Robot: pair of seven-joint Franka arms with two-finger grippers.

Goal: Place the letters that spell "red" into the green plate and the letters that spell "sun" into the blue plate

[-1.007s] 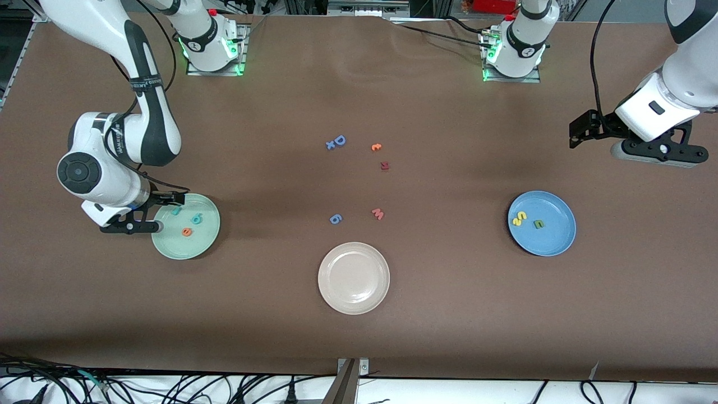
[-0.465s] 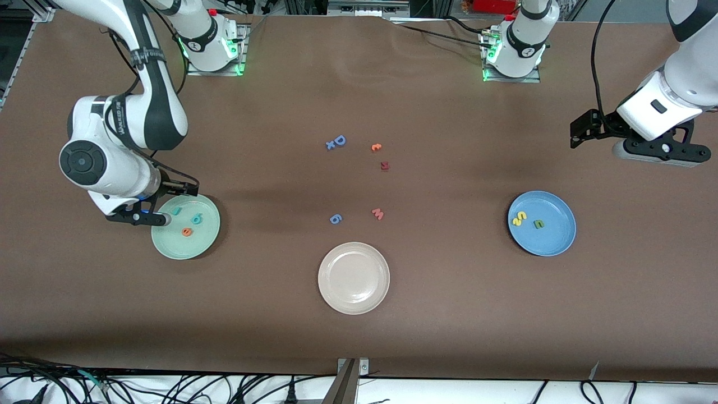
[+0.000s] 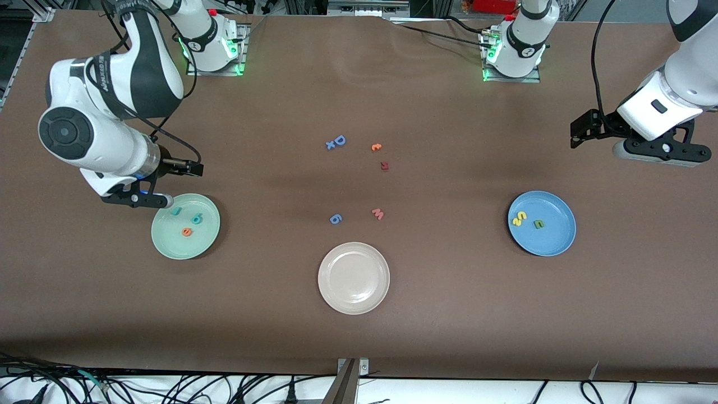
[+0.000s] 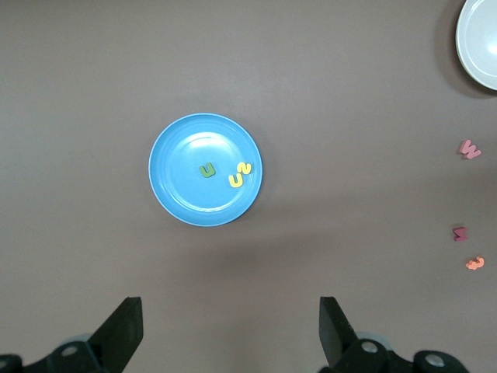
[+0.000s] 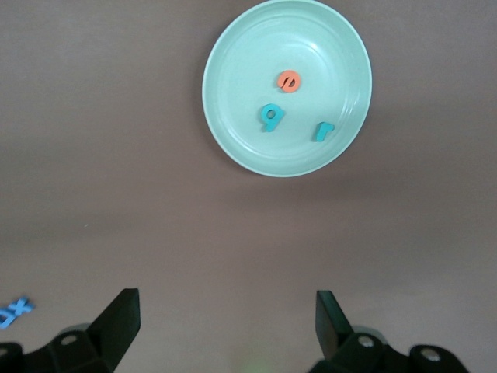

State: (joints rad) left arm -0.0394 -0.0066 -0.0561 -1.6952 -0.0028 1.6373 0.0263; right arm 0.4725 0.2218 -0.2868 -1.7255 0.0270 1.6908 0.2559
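The pale green plate (image 3: 168, 238) lies toward the right arm's end and holds a teal r (image 3: 176, 211), a teal 9 (image 3: 196, 219) and an orange e (image 3: 187, 231). The blue plate (image 3: 555, 238) toward the left arm's end holds a yellow s (image 3: 521, 215), a yellow u (image 3: 517, 222) and an olive n (image 3: 538, 224). My right gripper (image 5: 227, 318) hangs open and empty over bare table just off the green plate's (image 5: 241, 78) rim. My left gripper (image 4: 231, 322) is open and empty, high over bare table off the blue plate (image 4: 182, 194).
An empty cream plate (image 3: 354, 303) sits near the front camera at mid-table. Loose letters lie in the middle: a blue D with an x (image 3: 336, 142), an orange c (image 3: 376, 147), a dark red letter (image 3: 384, 165), a pink w (image 3: 378, 213) and a blue 6 (image 3: 335, 219).
The right arm has risen and drawn back from the green plate's edge toward its base, gripper open throughout. The left arm has barely moved.
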